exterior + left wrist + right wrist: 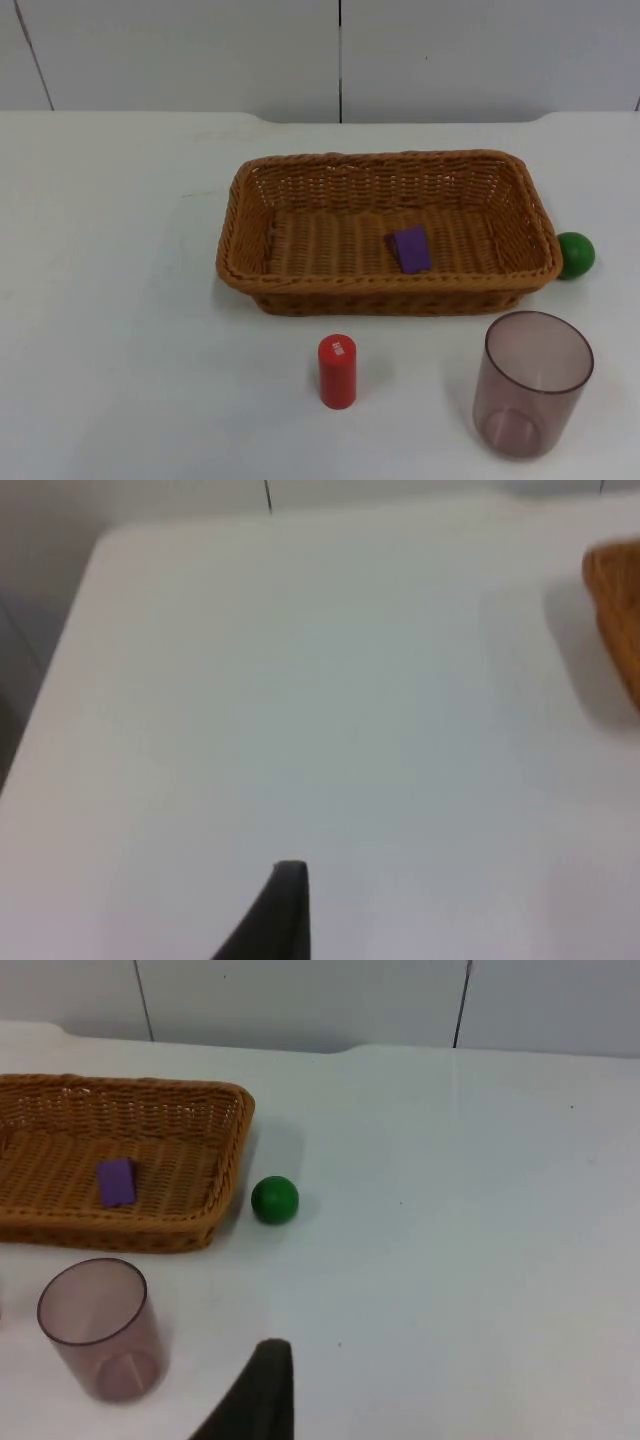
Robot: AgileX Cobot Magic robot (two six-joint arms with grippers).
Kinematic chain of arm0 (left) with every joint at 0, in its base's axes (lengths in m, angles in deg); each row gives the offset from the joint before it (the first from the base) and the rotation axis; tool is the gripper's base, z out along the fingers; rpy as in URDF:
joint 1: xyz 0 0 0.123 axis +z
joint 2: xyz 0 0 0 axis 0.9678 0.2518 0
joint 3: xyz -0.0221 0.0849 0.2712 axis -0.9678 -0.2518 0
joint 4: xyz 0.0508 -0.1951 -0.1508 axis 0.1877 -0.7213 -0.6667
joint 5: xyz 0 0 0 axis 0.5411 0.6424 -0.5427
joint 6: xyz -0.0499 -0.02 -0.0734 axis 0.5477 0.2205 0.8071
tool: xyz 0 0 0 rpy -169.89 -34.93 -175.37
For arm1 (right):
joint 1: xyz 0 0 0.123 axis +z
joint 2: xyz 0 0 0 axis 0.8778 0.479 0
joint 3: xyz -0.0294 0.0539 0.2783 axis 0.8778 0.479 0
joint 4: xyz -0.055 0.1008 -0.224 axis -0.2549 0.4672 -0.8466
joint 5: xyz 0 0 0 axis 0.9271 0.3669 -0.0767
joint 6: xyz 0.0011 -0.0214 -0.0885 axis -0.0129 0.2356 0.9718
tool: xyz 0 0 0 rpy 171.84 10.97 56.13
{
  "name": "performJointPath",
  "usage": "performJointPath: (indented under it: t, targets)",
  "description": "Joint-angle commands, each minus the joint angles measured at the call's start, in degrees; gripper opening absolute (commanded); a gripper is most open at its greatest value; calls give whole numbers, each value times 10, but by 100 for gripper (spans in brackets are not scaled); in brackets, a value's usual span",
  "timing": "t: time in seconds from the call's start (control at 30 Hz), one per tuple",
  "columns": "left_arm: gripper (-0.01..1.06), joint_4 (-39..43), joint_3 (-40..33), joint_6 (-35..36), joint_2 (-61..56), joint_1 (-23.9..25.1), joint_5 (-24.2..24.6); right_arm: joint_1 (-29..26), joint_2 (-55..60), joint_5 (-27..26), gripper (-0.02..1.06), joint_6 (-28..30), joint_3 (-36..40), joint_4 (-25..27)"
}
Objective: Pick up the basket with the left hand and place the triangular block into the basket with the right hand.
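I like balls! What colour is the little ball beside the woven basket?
Green. The small round ball beside the brown wicker basket shows best in the right wrist view.

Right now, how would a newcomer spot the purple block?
Find the wicker basket in the middle of the white table. The purple block lies on its floor, right of centre, near the front wall. It is the basket's sole content; the green ball sits outside.

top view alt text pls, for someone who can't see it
A brown wicker basket sits on a white table with a small purple block lying inside it. A green ball rests against the basket's right end. In front stand a red cylinder and, to its right, an empty tinted plastic cup.
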Motion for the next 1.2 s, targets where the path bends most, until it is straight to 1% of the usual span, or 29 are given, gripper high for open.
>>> performJointPath:
  t: [0.0, 0.1, 0.17, 0.33, 0.43, 0.5, 0.57, 0.6, 0.63, 0.67, 0.7, 0.83, 1.17]
  targets:
    - [105, -7, -8, 5, -1, -4, -24, -1, 0, 3, 104, -2, 0, -6]
    - [105, -7, -18, 5, -1, -4, -9, -1, 0, 7, 104, -2, 0, -6]
    - [105, -7, -20, 3, -1, -4, -8, -1, 0, 16, 104, -2, 0, -6]
    - [105, -7, -20, 3, -1, -4, -8, -1, 0, 17, 104, -2, 0, -17]
    - [105, -7, -20, 3, -1, -4, -8, -1, 0, 16, 104, -6, 6, -21]
    - [105, -7, -20, 3, -1, -4, -8, -1, 0, 12, 104, -16, 29, -21]
    - [105, -7, -20, 3, -1, -4, -8, -1, 0, -6, 104, -37, 60, -20]
    - [105, -7, -20, 3, -1, -4, -8, -1, 0, -23, 104, -39, 65, -18]
    - [105, -7, -20, 3, -1, -4, -8, -1, 0, -23, 104, -39, 65, -18]
    - [105, -7, -20, 3, -1, -4, -8, -1, 0, -56, 104, -39, 68, -17]
    - [105, -7, -20, 3, -1, -4, -8, -1, 0, -60, 104, -36, 70, -19]
    - [105, -7, -20, 3, -1, -4, -8, -1, 0, -47, 104, -17, 83, -24]
    - [105, -8, -20, 3, -1, -4, -8, 5, 0, -47, 104, -15, 80, -21]
